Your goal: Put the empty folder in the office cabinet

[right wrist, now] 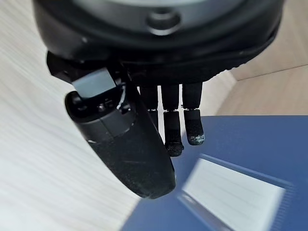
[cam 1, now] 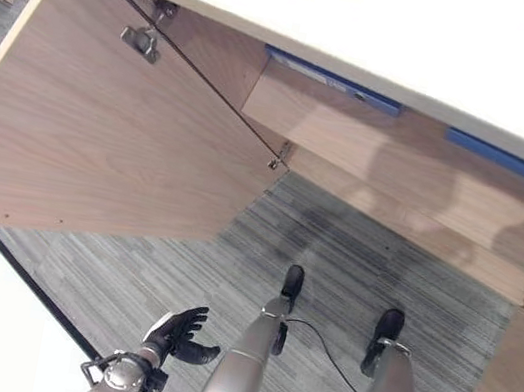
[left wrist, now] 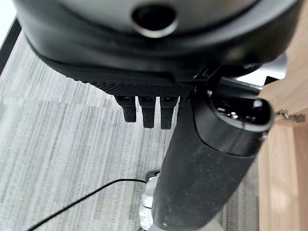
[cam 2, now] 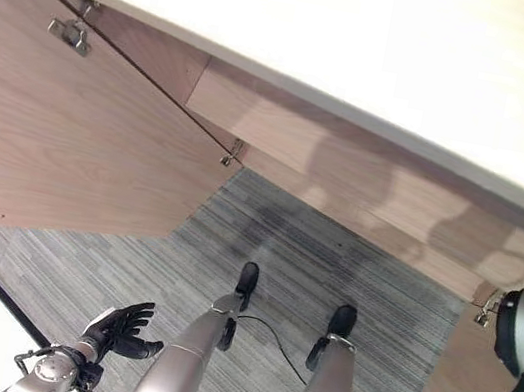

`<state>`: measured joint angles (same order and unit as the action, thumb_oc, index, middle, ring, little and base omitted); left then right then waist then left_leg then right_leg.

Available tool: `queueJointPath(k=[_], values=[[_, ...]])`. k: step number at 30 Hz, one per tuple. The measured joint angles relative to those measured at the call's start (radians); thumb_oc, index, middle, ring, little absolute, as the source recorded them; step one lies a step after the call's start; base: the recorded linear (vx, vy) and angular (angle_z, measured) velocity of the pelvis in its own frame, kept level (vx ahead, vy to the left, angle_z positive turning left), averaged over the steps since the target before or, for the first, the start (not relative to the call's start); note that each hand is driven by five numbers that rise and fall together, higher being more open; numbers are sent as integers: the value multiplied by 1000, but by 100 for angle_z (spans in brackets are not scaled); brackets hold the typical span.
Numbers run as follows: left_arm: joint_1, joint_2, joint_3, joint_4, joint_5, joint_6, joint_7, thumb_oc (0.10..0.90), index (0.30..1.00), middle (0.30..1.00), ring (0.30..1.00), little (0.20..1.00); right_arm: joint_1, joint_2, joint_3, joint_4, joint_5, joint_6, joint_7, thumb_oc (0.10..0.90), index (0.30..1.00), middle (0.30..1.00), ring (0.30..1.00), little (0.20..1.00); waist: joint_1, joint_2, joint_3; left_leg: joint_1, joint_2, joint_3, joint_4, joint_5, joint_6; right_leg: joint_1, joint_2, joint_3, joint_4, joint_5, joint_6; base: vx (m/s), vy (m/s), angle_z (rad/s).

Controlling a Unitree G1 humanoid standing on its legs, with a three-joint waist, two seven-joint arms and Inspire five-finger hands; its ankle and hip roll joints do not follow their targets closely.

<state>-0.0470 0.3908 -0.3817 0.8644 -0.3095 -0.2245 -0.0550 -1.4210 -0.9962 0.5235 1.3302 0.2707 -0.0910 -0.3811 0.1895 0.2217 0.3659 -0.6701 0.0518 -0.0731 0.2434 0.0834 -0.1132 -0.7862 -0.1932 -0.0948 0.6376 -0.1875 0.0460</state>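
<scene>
From the head, a pale wood cabinet (cam 1: 379, 166) stands open over grey striped carpet (cam 1: 350, 273), two blue folders (cam 1: 332, 76) on its shelf, its door (cam 1: 101, 127) swung toward nine o'clock. The left hand (cam 1: 175, 331) hangs at six o'clock, loosely spread and empty. In the right wrist view, the right hand (right wrist: 144, 144) hovers with closed fingers (right wrist: 195, 126) just above one blue folder (right wrist: 250, 144) with a white label (right wrist: 233, 192).

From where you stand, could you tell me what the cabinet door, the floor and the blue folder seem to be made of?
The cabinet door looks like matt wood-grain laminate or veneer: pale brown with fine streaks; which of the two is unclear. The floor seems to be low-pile carpet, grey with thin woven stripes. The blue folder under the right hand looks like smooth card or plastic, matt, with a white label.
</scene>
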Motion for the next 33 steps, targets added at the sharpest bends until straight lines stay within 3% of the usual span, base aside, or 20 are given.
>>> queueJointPath(k=[3, 9, 12, 13, 17, 22, 23, 24, 27, 28, 33], values=[[0, 1, -5, 2, 0, 0, 0, 800, 900, 900, 900, 900, 1, 10, 21, -1, 18, 0, 3, 400, 300, 300, 300, 300, -2, -2, 1, 13, 0, 2, 7, -8, 1, 15, 2, 3, -4, -7, 11, -50, -8, -4], [6, 0, 3, 9, 0, 2, 0, 800, 900, 900, 900, 900, 118, 62, -98, -155, 91, -21, -13, 400, 300, 300, 300, 300, -28, -20, 2, 29, 12, -6, 9, -9, 0, 53, 20, -5, -44, 19, -2, 8, -12, -3], [0, -1, 29, 35, 2, 7, 4, 800, 900, 900, 900, 900, 274, 125, -248, -278, 126, -48, -44, 400, 300, 300, 300, 300, -37, -41, 2, 43, 16, -10, 6, -8, 0, 76, 26, -10, -64, 26, -2, 23, -5, 0], [-1, -3, 42, 46, 2, 8, 4, 800, 900, 900, 900, 900, 374, 157, -345, -379, 126, -65, -57, 400, 300, 300, 300, 300, -39, -46, 3, 57, 18, -14, -3, -8, -1, 93, 27, -12, -75, 27, -1, 0, 0, 0], [2, -6, 78, 69, 11, 23, 6, 800, 900, 900, 900, 900, 650, 265, -447, -598, 109, -112, -84, 400, 300, 300, 300, 300, -53, -67, 2, 117, 18, -15, -60, 6, 2, 149, 27, -23, -120, 36, 4, 0, 0, 0], [3, -38, 115, 92, 27, 29, 4, 800, 900, 900, 900, 900, 859, 425, -544, -784, 21, -123, -139, 400, 300, 300, 300, 300, -81, -73, 1, 167, 18, -3, -120, 27, 12, 195, 26, -22, -184, 63, 14, 33, 41, -4], [6, -49, 126, 96, 44, 28, 4, 800, 900, 900, 900, 900, 905, 442, -549, -829, -4, -130, -150, 704, 756, 756, 756, 756, -83, -73, 1, 179, 18, -1, -128, 27, 13, 208, 27, -22, -190, 65, 16, 0, 25, -7], [7, -59, 133, 104, 47, 28, 3, 800, 900, 900, 900, 900, 941, 462, -541, -855, -28, -134, -153, 800, 900, 900, 900, 900, -86, -75, 1, 193, 20, 1, -135, 28, 16, 224, 28, -23, -203, 69, 17, 52, 22, -7], [3, -96, 177, 174, 89, 30, 8, 800, 900, 900, 900, 900, 1064, 540, -526, -983, -131, -140, -156, 800, 900, 900, 900, 900, -122, -96, -1, 256, 32, 15, -168, 27, 22, 298, 38, -23, -265, 87, 25, 45, 7, -8], [-8, -105, 199, 194, 91, 33, 8, 800, 900, 900, 900, 900, 1109, 545, -526, -1033, -156, -141, -151, 800, 900, 900, 900, 900, -122, -96, -1, 272, 34, 15, -177, 28, 22, 320, 41, -28, -280, 89, 26, 46, 12, -5], [8, -95, 229, 233, 130, 50, 10, 800, 900, 900, 900, 900, 1265, 566, -476, -1055, -226, -139, -80, 800, 900, 900, 900, 900, -141, -149, -33, 374, 42, 30, -220, 24, 26, 418, 47, -22, -345, 99, 33, 68, 34, -8]])
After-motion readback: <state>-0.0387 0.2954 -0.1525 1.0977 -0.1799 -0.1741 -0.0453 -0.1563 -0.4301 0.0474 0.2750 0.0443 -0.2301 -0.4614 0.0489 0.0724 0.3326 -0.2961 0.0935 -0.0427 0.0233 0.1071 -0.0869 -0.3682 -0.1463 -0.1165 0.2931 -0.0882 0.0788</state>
